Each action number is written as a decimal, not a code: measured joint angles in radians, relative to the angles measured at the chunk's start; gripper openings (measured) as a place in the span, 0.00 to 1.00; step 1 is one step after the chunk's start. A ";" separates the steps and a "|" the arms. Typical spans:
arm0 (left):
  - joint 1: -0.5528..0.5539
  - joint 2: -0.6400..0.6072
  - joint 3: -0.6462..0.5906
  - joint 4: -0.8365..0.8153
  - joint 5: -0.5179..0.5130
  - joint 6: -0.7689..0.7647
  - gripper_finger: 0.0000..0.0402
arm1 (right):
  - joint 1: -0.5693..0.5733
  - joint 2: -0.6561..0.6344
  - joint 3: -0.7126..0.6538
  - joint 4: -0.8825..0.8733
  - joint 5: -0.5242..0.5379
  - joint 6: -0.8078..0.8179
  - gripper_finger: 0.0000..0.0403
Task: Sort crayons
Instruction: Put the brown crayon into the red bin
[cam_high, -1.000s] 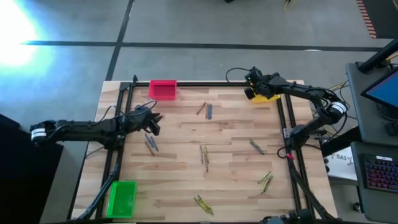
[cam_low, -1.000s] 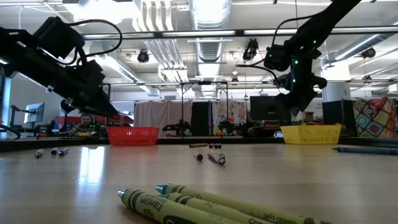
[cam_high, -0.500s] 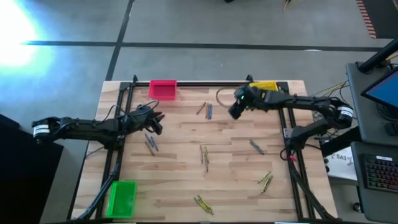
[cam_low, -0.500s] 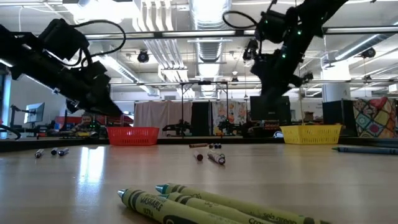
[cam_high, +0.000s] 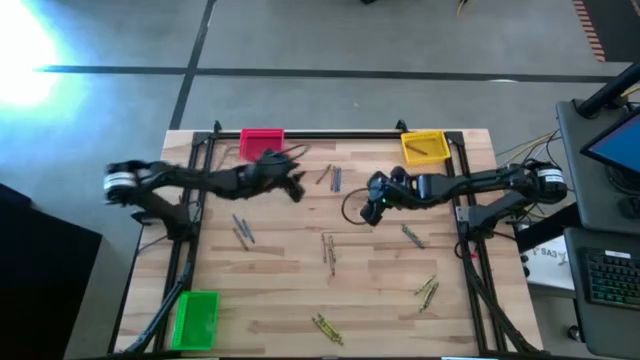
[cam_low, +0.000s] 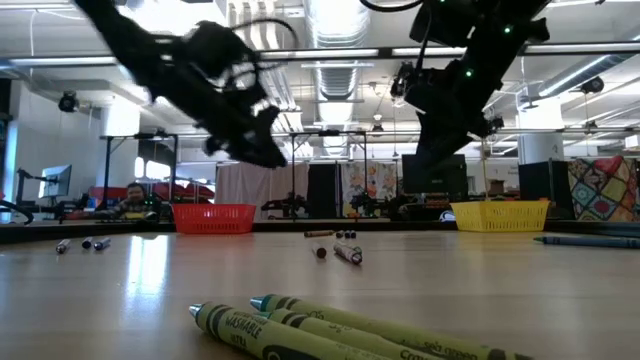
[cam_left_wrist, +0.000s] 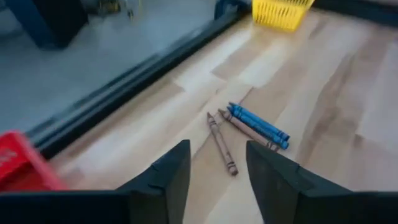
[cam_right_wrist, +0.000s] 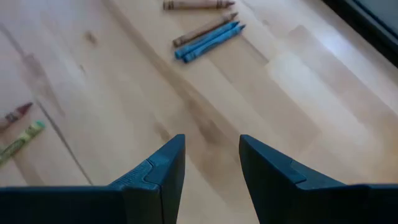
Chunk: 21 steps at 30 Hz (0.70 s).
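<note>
Crayons lie scattered on the wooden table. A brown and blue group (cam_high: 331, 178) lies at the far middle, with my left gripper (cam_high: 297, 190) open just left of it. In the left wrist view a brown crayon (cam_left_wrist: 222, 143) lies beyond the gap of my left gripper (cam_left_wrist: 217, 152), with blue ones (cam_left_wrist: 259, 124) beside it. My right gripper (cam_high: 370, 212) hovers open right of that group, above bare wood; my right gripper (cam_right_wrist: 211, 146) has the same blue crayons (cam_right_wrist: 208, 40) ahead of it.
A pink bin (cam_high: 262, 143) and a yellow bin (cam_high: 423, 147) stand at the far edge, a green bin (cam_high: 196, 318) at the near left. More crayons lie at left (cam_high: 242, 230), middle (cam_high: 328, 252), right (cam_high: 411, 237), near right (cam_high: 428, 290) and the near edge (cam_high: 325, 328).
My left gripper has swung from beside the left blue crayons toward the table's right and far side, ending by the brown and blue group. My right gripper has left the yellow bin and swept toward the table's middle and near side, turning as it went.
</note>
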 joint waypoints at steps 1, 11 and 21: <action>0.002 0.048 0.041 -0.025 0.000 -0.012 0.38 | 0.010 -0.002 -0.008 0.000 0.019 0.007 0.36; 0.053 0.386 0.323 -0.147 0.219 -0.089 0.40 | 0.044 -0.010 -0.106 0.012 0.187 0.136 0.36; 0.073 0.545 0.585 -0.538 0.140 -0.055 0.35 | 0.092 -0.023 -0.200 0.025 0.186 0.234 0.36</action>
